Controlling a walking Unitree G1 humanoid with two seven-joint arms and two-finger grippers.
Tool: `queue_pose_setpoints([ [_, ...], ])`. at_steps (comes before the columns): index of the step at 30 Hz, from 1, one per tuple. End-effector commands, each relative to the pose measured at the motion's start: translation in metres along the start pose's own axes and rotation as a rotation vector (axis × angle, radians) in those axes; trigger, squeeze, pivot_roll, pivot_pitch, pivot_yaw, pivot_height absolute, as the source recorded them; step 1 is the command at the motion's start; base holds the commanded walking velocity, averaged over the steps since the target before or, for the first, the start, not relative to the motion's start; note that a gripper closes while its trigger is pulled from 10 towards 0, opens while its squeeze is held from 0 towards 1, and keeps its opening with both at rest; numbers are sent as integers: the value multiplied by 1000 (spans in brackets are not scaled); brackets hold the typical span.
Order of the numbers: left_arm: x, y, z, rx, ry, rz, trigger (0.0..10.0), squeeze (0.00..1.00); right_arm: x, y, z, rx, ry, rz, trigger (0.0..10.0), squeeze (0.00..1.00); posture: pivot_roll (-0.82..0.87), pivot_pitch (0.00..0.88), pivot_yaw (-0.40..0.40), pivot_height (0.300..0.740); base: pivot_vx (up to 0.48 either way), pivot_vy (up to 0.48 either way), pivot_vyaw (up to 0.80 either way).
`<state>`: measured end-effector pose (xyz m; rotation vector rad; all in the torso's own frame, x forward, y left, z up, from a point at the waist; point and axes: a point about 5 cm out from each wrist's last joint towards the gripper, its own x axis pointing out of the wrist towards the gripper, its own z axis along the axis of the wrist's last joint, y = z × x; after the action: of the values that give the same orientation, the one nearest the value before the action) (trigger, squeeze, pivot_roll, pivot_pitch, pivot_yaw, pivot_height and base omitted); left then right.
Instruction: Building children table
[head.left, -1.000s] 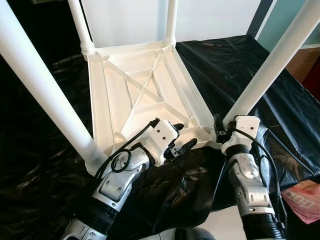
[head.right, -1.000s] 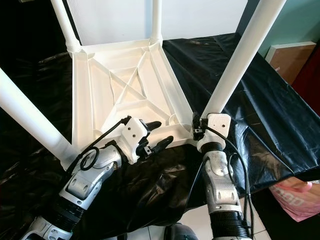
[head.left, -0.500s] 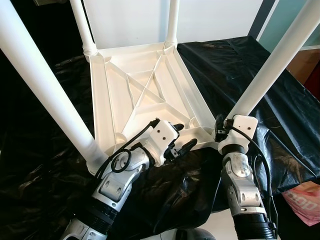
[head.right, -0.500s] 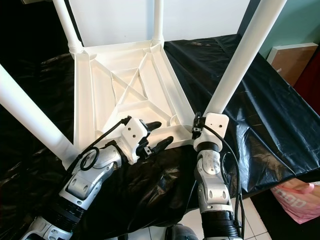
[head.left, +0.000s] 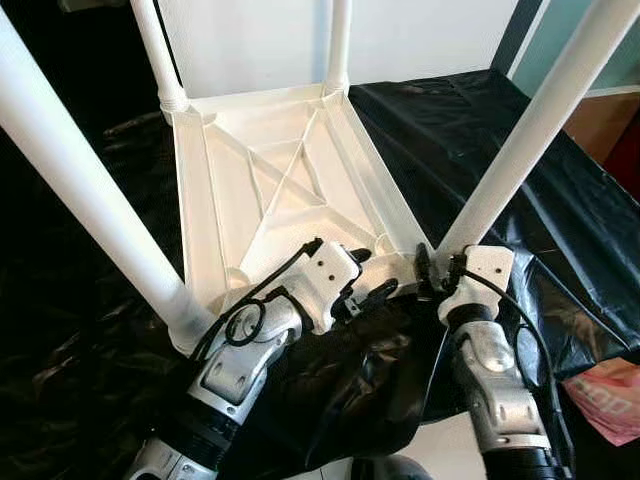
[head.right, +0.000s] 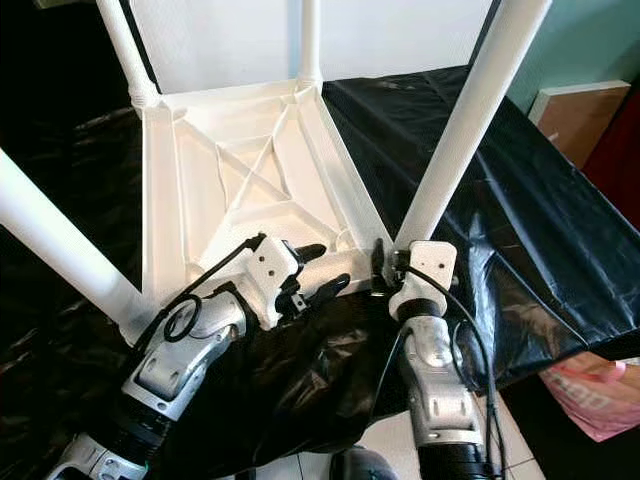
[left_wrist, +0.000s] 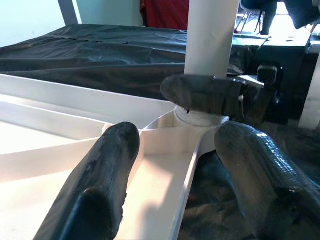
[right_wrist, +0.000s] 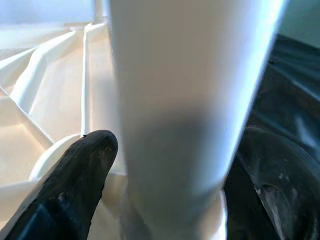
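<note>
— Where are the claws?

— Right claw (right_wrist: 165, 165) has its fingers (right_wrist: 75, 185) spread either side of the near-right leg (head.left: 530, 130) at its base; I can't tell whether they are pressing it. Left claw (left_wrist: 175, 165) gapes wide over the tabletop (head.left: 290, 190) rim, holding nothing.

— And the table?

— Upside down on the black-sheeted desk (head.left: 470, 130), ribbed underside up. From its centre, legs stand at roughly 11, 1, 4 and 8 o'clock.

— How much is left?

— All four legs look seated. Probably just firming that 4 o'clock one, then turning it over.
</note>
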<state>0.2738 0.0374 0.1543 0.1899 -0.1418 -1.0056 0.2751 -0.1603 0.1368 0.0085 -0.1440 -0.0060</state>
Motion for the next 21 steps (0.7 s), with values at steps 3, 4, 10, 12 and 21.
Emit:
queue_pose_setpoints([
  [3, 5, -7, -1, 1, 3, -101, 10000, 0, 0, -12, 6, -8, 9, 187, 10000, 0, -38, 117, -45, 740, 0, 0, 0],
  [4, 6, -8, -1, 8, 6, -105, 10000, 0, 2, -15, 7, -25, 7, 236, 10000, 0, -34, 119, -48, 740, 0, 0, 0],
  [10, 6, -5, 4, 6, -8, -82, 10000, 0, 18, -24, 10, -87, 33, 480, 10000, 0, -8, 126, -60, 740, 0, 0, 0],
  [12, 5, -5, 3, 5, -4, -75, 10000, 0, 22, -26, 9, -98, 45, 516, 10000, 0, 1, 126, -60, 740, 0, 0, 0],
  [21, 3, -4, 3, -10, 0, -72, 10000, 0, 35, -27, 2, -149, 89, 634, 0, 0, 15, 116, -57, 740, 0, 0, 0],
])
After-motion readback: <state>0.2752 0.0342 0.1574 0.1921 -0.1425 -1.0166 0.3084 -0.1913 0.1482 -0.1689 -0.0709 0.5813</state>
